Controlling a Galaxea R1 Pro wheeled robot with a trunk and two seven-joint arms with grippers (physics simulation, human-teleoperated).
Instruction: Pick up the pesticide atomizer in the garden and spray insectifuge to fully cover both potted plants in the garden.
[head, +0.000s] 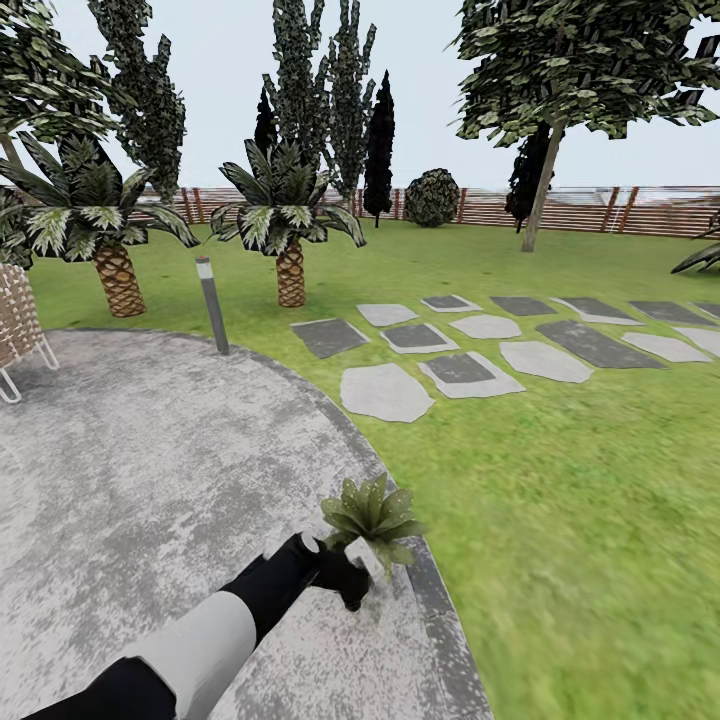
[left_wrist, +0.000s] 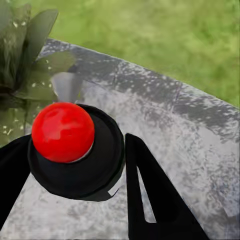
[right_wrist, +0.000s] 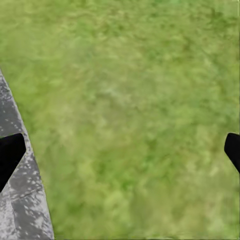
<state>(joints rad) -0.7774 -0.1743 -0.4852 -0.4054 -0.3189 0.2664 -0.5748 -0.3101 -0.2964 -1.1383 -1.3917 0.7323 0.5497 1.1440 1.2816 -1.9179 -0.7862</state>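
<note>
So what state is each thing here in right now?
Left gripper: shut on the atomizer.
Atomizer: held, red top towards the wrist camera, next to the plant.
Plant: standing at the patio's edge.
Right gripper: open, nothing between its fingers, over lawn.
Lamp post: upright, unlit.

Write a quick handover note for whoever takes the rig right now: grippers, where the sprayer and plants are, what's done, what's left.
Left gripper: shut on the pesticide atomizer, seen from its red-topped end, fingers on either side of it.
Right gripper: open, nothing in it, hanging over lawn beside the patio edge.
Potted plant: one low rosette at the rim of the grey patio, right in front of the left gripper. A second potted plant is not identifiable here.
Done: atomizer picked up and brought to the first plant.
Left: spray it until covered, though whether any spray has landed cannot be told; then find and cover the second plant.
</note>
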